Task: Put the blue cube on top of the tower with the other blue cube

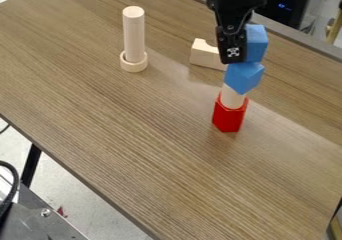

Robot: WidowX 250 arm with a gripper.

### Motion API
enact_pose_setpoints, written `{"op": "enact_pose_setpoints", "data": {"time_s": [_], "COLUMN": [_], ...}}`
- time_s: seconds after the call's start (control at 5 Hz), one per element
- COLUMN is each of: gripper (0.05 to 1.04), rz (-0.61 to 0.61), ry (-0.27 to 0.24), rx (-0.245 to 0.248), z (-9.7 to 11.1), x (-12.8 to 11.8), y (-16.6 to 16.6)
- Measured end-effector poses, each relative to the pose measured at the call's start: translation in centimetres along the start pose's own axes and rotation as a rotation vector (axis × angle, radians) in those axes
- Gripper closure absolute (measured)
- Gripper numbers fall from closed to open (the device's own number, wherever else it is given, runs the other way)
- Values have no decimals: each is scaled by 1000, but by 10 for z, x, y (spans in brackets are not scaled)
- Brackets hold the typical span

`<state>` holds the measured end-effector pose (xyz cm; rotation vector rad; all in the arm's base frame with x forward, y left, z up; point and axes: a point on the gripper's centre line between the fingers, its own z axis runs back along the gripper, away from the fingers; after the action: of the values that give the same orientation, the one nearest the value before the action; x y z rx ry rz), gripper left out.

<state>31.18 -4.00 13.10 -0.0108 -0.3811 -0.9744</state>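
The claw [234,53] is right against the upper blue cube [256,41]; whether it grips it, I cannot tell. That cube sits above the lower blue cube [243,77] on the tower's red block [229,115] and pale cylinder [232,97], well apart from the near edge of the surface [127,149].

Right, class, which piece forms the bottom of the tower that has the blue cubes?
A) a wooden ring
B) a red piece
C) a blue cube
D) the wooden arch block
B: the red piece stands on the table, with the pale cylinder and the blue cubes above it.
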Motion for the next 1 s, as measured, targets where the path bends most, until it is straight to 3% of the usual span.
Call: {"op": "enact_pose_setpoints", "data": {"time_s": [0.4, 0.6, 0.8, 1.0], "gripper": [519, 450, 155, 80], "rz": [-17, -26, -28, -26], "ry": [12, 14, 16, 24], "rx": [-17, -23, -9, -1], "z": [-4, -6, -9, -12], "x": [-1, 0, -2, -5], "y": [-7, -9, -9, -10]}}
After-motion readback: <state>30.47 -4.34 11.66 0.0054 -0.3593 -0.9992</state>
